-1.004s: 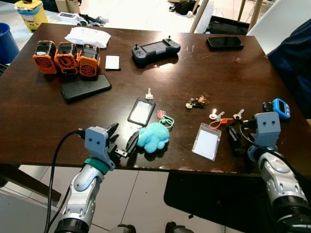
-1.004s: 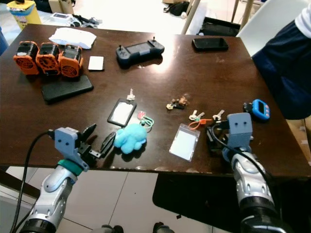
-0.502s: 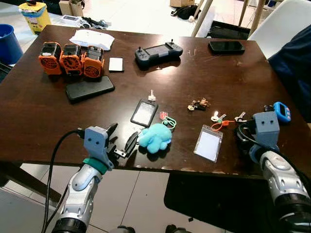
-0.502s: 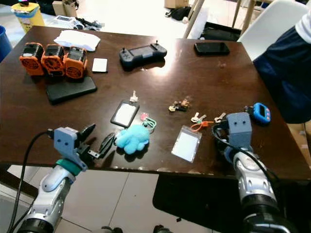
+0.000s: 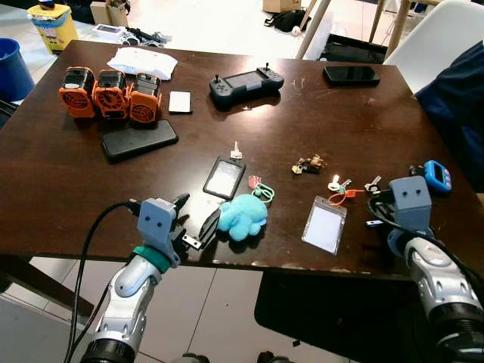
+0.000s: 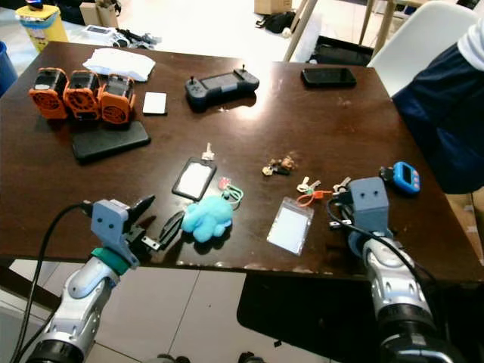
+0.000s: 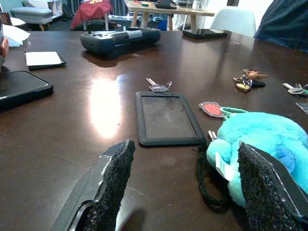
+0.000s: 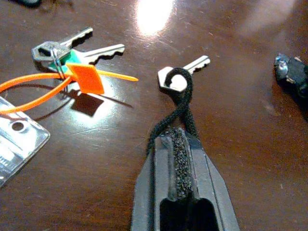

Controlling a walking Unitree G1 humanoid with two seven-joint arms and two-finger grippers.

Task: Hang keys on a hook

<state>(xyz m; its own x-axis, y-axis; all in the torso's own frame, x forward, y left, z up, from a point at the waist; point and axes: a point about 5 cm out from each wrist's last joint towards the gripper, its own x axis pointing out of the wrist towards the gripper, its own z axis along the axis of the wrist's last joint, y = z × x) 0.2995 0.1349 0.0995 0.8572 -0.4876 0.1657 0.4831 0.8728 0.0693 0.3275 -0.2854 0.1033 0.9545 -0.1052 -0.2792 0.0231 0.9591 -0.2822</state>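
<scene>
A dark wooden table (image 5: 76, 181) holds scattered keys and gadgets. The right gripper (image 8: 180, 144), jaws pressed together, holds nothing beside the black cord (image 8: 175, 103) of a key (image 8: 185, 72) lying near the table's right edge. The left gripper (image 7: 185, 185) hovers spread-fingered beside a plush (image 5: 242, 215).

The silver key (image 8: 184, 72) lies flat on the table, tip toward one o'clock; its black cord (image 8: 177, 109) is not pinched.

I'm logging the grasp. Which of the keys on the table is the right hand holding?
None; the nearest is the single silver key on the black cord, beside the orange-tagged bunch.
</scene>
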